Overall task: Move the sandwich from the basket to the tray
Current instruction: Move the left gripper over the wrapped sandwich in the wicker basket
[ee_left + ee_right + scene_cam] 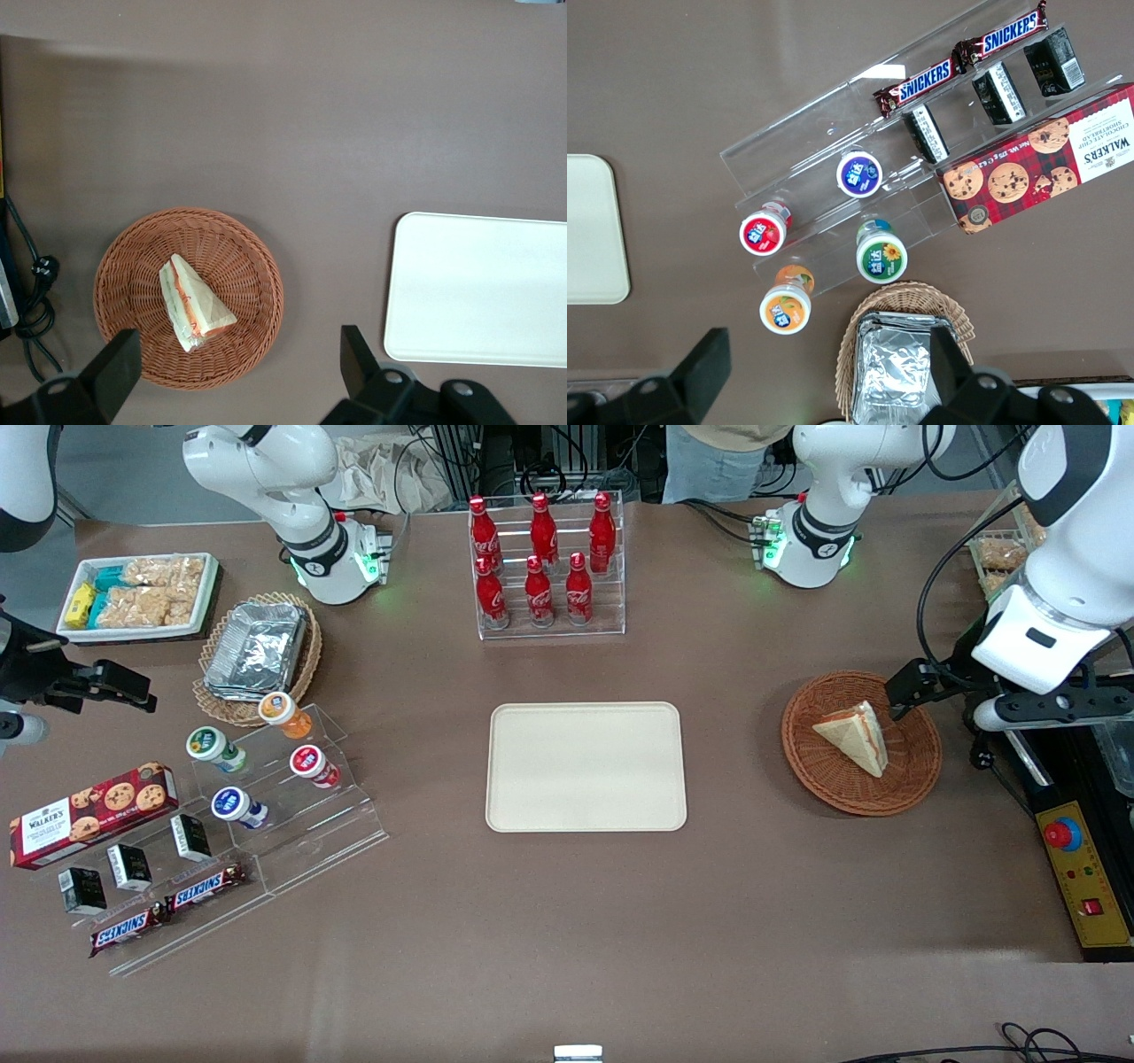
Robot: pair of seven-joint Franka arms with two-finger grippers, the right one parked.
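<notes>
One sandwich [193, 304] in the basket [133, 266]; my gripper [239, 363] hovers above, jaws wide, so I'll descend straddling its long faces.

Your left arm's gripper [237, 343] hangs above the round reddish-brown wicker basket [133, 257], fingers spread wide. In the wrist view only the fingers' tips show; the frame cuts off the rest. It also cuts off one end of the flat cream-beige tray [478, 292].

In the front view, one black finger [911, 684] covers part of the basket's rim. The white arm [1063, 558] hides much of a clear snack container [999, 556] at its end of the table. Print on three small black boxes [130, 866] is too small to read.
</notes>
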